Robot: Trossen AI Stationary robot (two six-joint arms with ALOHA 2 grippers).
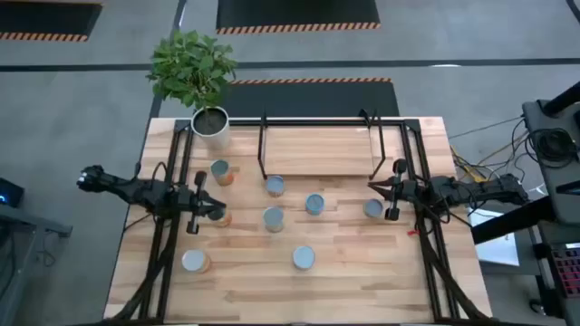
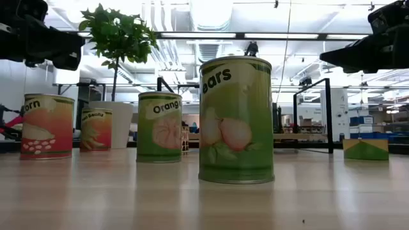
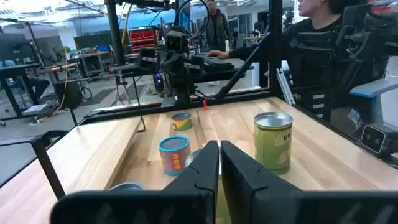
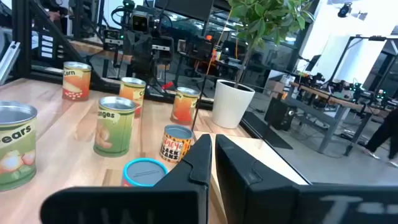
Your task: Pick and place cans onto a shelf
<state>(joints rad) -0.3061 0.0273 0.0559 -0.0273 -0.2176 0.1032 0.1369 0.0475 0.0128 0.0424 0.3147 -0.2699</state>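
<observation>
Both arms hung over the counter (image 1: pixel 362 281) edges, jaws closed and empty, no can yet on the shelf (image 1: pixel 319 149).

The left gripper (image 1: pixel 193 209) hovered over the counter's left side beside a can (image 1: pixel 218 215) that lay partly under it; in the left wrist view its fingers (image 3: pixel 205 163) met with barely a slit between them. The right gripper (image 1: pixel 392 191) hovered at the right side, just beside another can (image 1: pixel 372 208), its fingers (image 4: pixel 202 155) likewise pressed nearly together. The other cans stood loose on the wood: one (image 1: pixel 221 171) near the potted plant (image 1: pixel 195 72), one (image 1: pixel 275 186) at the shelf's front edge, two mid-counter (image 1: pixel 314 204) (image 1: pixel 274 217), and two nearer the front (image 1: pixel 195 262) (image 1: pixel 304 257). The shelf's board sat bare at the counter's far side.
</observation>
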